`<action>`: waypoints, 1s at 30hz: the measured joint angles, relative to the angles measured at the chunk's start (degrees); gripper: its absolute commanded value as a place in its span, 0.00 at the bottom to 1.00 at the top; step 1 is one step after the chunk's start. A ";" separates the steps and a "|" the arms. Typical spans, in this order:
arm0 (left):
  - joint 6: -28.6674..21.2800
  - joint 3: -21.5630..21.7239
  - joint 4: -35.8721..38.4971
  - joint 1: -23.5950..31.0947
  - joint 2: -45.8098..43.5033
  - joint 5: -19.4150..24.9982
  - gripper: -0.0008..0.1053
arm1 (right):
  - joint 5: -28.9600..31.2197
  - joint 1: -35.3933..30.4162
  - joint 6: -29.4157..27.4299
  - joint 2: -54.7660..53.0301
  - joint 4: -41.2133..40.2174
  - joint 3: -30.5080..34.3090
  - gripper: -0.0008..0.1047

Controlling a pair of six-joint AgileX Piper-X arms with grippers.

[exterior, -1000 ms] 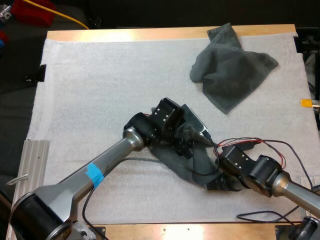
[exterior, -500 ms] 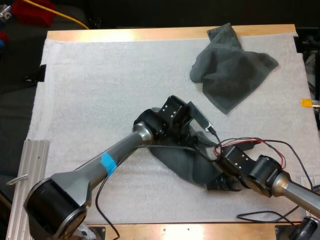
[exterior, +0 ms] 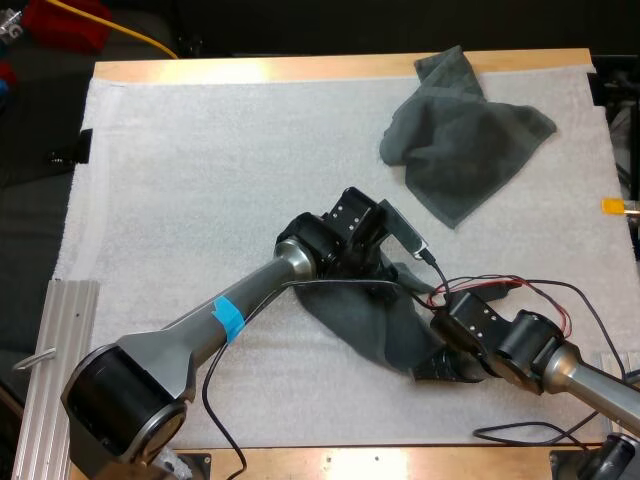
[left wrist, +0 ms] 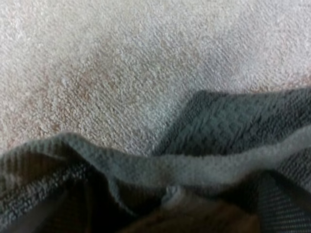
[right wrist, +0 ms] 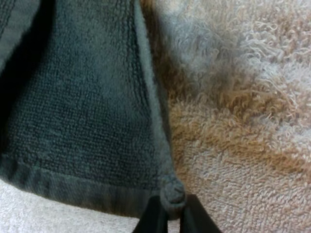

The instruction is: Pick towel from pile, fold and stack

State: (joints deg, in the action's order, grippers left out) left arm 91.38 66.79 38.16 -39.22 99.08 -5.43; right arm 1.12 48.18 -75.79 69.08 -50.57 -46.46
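The right gripper pinches a corner of the grey-green towel. The left gripper is open above its opposite edge, the cloth between them at the white mat's near centre. A crumpled towel lies at the mat's far right.

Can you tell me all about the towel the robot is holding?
The towel is dark grey-green terry cloth with a stitched hem, rumpled and partly unfolded. The right end effector pinches one corner; the left end effector is open above another edge. Its middle sags onto the white mat.
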 measured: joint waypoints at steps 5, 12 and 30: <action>0.00 0.00 0.61 0.00 0.00 -0.02 0.59 | 0.00 0.00 0.00 0.00 0.00 0.00 0.02; 0.00 0.00 0.61 0.00 1.05 -0.02 0.51 | 0.00 0.00 0.00 0.00 0.00 0.00 0.02; 0.00 0.70 4.96 0.00 2.26 0.65 0.21 | 0.00 0.00 0.00 0.00 0.00 0.00 0.02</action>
State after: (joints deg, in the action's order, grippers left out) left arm 91.38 67.49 43.12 -39.22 101.34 -4.77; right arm 1.12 48.18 -75.79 69.08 -50.57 -46.46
